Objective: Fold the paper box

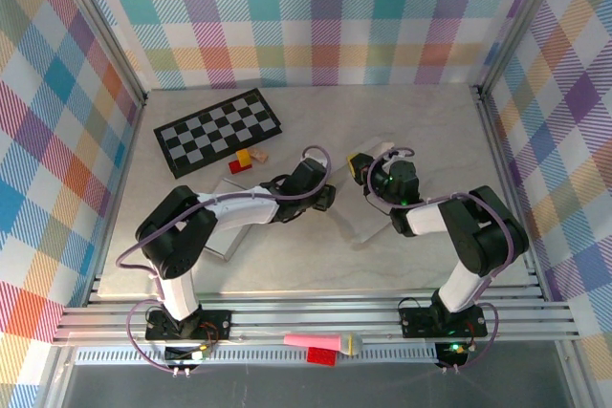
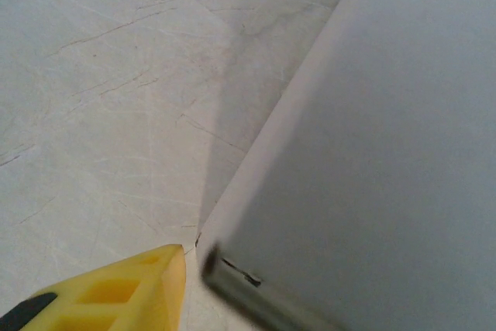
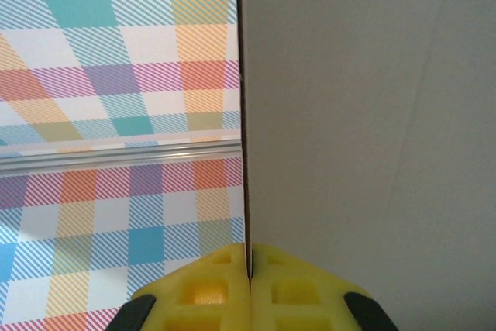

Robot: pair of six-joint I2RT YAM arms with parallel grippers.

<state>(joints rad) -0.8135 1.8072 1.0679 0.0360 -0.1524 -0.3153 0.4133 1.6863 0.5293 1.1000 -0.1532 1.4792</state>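
Currently the flap (image 3: 364, 114) is pinched by the right gripper (image 3: 249, 267); the left gripper (image 1: 323, 198) is partly open, though whether it is moving cannot be told. Slow swinging along the crease is advised.

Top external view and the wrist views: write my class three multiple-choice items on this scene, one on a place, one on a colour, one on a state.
1. Where on the table does the checkerboard lie? A far left; B near right; C under the right arm.
2. What colour are the fingers of the right gripper? A blue; B yellow; C green.
3. How is the right gripper? A wide open; B holding a block; C shut on the paper box.
Answers: 1 A, it sits by the far-left corner. 2 B, the right wrist view shows them yellow. 3 C, both fingers pinch the panel's edge.
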